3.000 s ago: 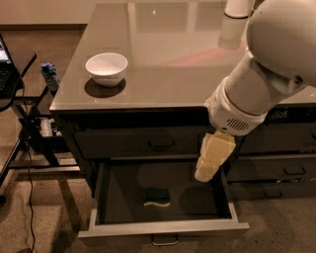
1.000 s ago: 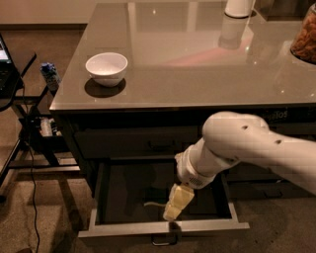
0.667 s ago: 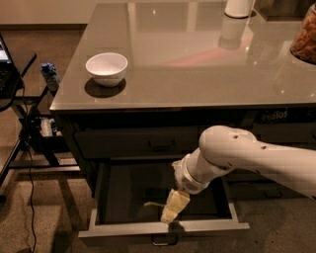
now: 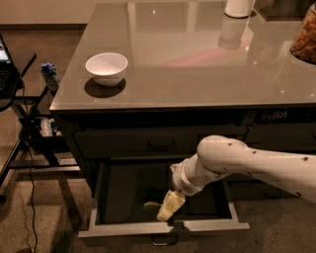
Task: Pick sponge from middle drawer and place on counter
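worktop (image 4: 197, 74): glossy, reflective grey slab
bowl (image 4: 106, 68): smooth, white, glazed look
gripper (image 4: 167, 210): matt cream plastic, low inside the middle drawer (image 4: 163, 228)

I'm looking into a dim room: mottled tan floor (image 4: 49, 217), a pale strip of wall (image 4: 44, 11) at top left, and a black side table (image 4: 17, 69) on the left with a cable (image 4: 30, 197) trailing down. My pincer (image 4: 168, 207) hangs inside the open drawer (image 4: 123, 195).

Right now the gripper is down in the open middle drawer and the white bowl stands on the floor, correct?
No: the camera view shows the white bowl on the counter. The gripper is indeed down in the open middle drawer.
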You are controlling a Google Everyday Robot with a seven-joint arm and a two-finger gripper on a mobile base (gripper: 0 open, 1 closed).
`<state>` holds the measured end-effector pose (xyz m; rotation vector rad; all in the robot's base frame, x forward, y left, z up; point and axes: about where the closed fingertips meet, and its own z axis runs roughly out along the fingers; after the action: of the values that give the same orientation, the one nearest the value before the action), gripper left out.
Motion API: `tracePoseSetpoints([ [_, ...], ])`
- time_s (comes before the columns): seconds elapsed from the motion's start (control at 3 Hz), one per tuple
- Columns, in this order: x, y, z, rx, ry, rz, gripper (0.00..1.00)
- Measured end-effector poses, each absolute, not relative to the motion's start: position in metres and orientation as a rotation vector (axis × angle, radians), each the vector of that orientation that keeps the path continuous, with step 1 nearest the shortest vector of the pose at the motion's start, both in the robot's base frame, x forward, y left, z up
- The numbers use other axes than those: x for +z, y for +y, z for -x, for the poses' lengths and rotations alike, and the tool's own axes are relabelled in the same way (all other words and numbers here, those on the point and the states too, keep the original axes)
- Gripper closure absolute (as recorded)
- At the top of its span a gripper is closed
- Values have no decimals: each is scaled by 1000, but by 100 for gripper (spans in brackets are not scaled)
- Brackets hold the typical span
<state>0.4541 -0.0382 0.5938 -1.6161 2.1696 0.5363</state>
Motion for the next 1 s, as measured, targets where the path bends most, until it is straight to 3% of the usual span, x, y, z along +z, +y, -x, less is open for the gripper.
tracePoseSetpoints([
  [0.33,536,-2,-519,567,2132,1553,0],
  [1.0,532,2,-520,575,2133,1552,0],
])
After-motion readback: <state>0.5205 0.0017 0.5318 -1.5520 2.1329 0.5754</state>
